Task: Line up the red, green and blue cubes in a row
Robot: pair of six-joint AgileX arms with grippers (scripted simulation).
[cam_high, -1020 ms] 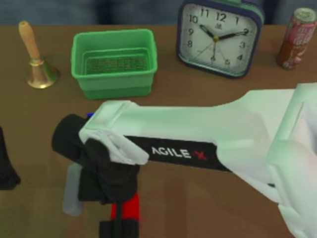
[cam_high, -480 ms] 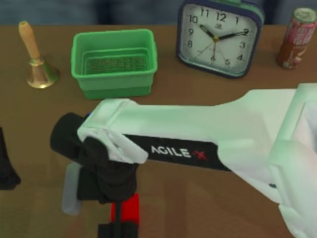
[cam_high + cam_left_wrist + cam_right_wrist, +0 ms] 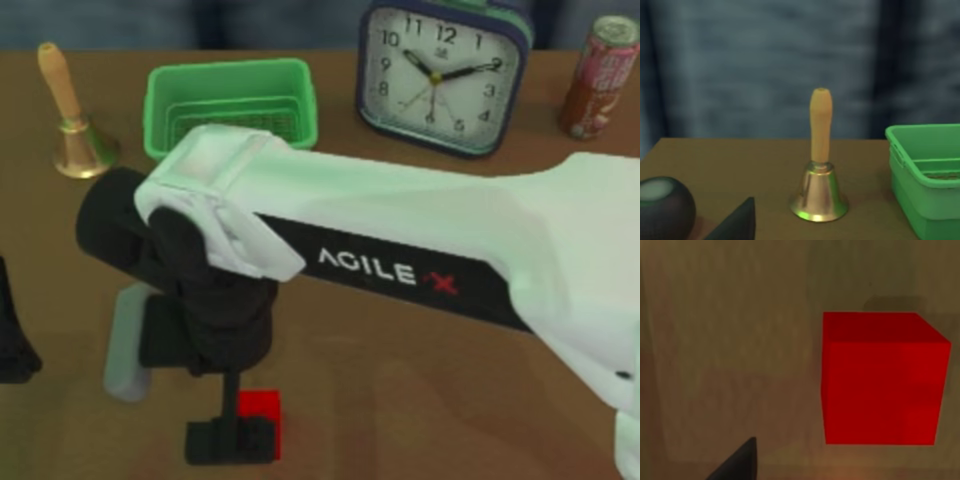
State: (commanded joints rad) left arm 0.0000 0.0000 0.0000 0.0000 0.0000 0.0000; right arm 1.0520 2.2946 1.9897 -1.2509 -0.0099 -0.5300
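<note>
The red cube [image 3: 264, 408] rests flat on the table near the front edge, left of centre. It fills the right wrist view as the red cube [image 3: 884, 379], with bare wood all around it. My right gripper [image 3: 233, 440] hangs above and just beside it, open and holding nothing. One dark fingertip [image 3: 741, 461] shows clear of the cube. My right arm [image 3: 420, 270] reaches across from the right and covers the middle of the table. The green and blue cubes are hidden. My left gripper [image 3: 10, 340] is parked at the left edge, with one fingertip [image 3: 740, 222] showing.
A green mesh-bottomed basket [image 3: 228, 82] stands at the back left, partly under my right arm. A brass bell with a wooden handle [image 3: 72, 125] stands left of it. A clock [image 3: 440, 72] and a drink can [image 3: 598, 75] stand at the back right.
My right arm has risen and shifted slightly left. The red cube that sat between its fingers now lies free on the table beside them.
</note>
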